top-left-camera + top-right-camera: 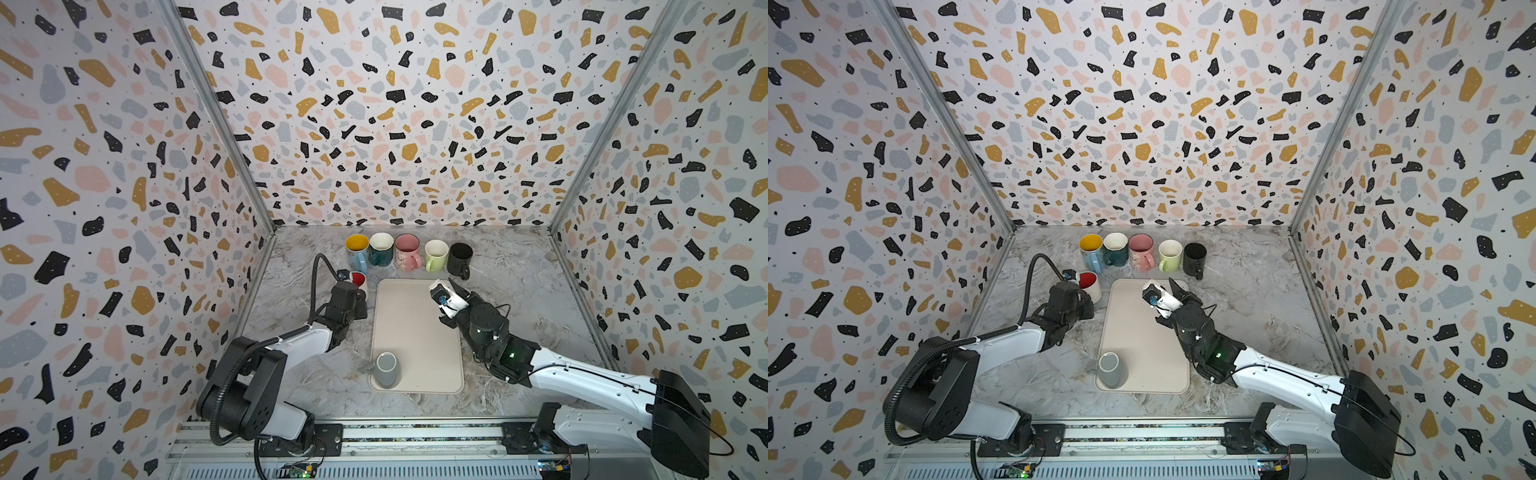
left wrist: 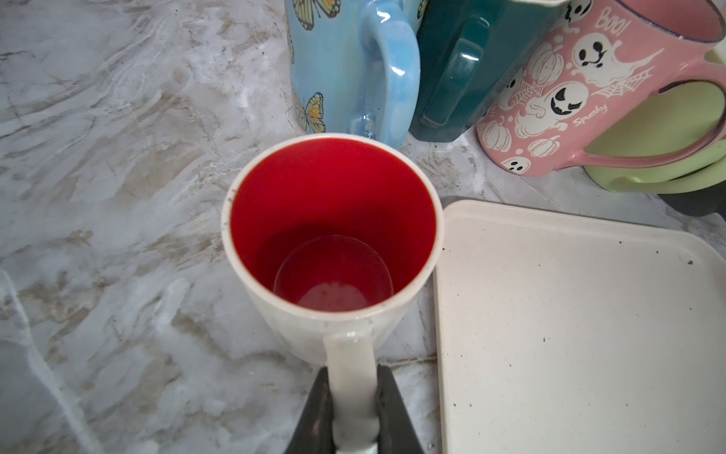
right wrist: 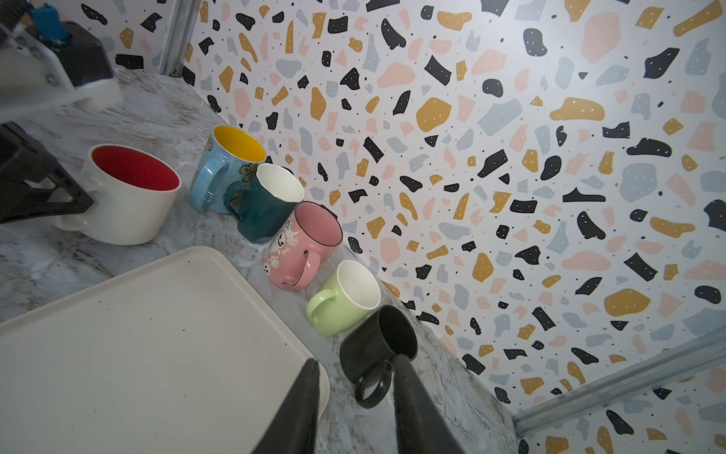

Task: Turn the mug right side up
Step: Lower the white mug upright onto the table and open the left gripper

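Grip of left end effector (image 2: 352,373) tight on white mug (image 2: 332,220) handle

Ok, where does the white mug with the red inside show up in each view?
Both top views: red-lined mug just left of the far left corner of the cream tray, partly hidden by the left arm.
Left wrist: mid-picture, seen from above, handle pinched by the left gripper.
Right wrist: near the blue mug, beyond the tray's edge.
Shared landmark: the tray, beside the mug everywhere.
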You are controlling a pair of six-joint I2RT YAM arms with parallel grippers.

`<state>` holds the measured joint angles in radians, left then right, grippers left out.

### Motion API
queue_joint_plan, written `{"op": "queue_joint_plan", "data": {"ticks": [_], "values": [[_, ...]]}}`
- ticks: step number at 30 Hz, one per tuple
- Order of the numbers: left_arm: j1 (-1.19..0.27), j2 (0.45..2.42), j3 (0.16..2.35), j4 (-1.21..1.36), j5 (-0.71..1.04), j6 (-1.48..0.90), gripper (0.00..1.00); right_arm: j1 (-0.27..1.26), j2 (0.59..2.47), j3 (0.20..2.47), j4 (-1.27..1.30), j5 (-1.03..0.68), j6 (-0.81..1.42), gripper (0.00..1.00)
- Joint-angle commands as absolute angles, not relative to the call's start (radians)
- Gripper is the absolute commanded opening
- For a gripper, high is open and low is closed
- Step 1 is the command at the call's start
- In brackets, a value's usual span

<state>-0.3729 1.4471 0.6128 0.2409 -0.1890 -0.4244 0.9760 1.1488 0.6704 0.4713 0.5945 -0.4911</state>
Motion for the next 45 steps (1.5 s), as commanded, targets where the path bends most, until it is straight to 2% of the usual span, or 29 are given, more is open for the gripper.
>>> {"op": "queue_joint_plan", "data": {"ticks": [1, 4, 15, 28, 38, 45], "values": [[-0.367, 1.435, 0.593, 0.265, -0.203, -0.434, 0.11, 0.972, 1.128, 0.672, 0.472, 0.591, -0.468, 0.34], [-0.367, 1.429, 0.589, 0.258, -0.208, -0.432, 0.16, 0.973, 1.128, 0.670, 0.472, 0.591, -0.465, 0.34], [-0.368, 1.436, 0.582, 0.258, -0.186, -0.431, 0.19, 0.972, 1.133, 0.669, 0.474, 0.590, -0.459, 0.34], [-0.367, 1.417, 0.586, 0.203, -0.176, -0.422, 0.27, 0.969, 1.140, 0.669, 0.479, 0.580, -0.453, 0.34], [-0.375, 1.193, 0.601, -0.010, -0.110, -0.427, 0.31, 0.968, 1.157, 0.684, 0.460, 0.568, -0.431, 0.34], [-0.376, 1.083, 0.752, -0.247, -0.090, -0.417, 0.33, 0.956, 1.162, 0.716, 0.420, 0.520, -0.367, 0.35]]}}
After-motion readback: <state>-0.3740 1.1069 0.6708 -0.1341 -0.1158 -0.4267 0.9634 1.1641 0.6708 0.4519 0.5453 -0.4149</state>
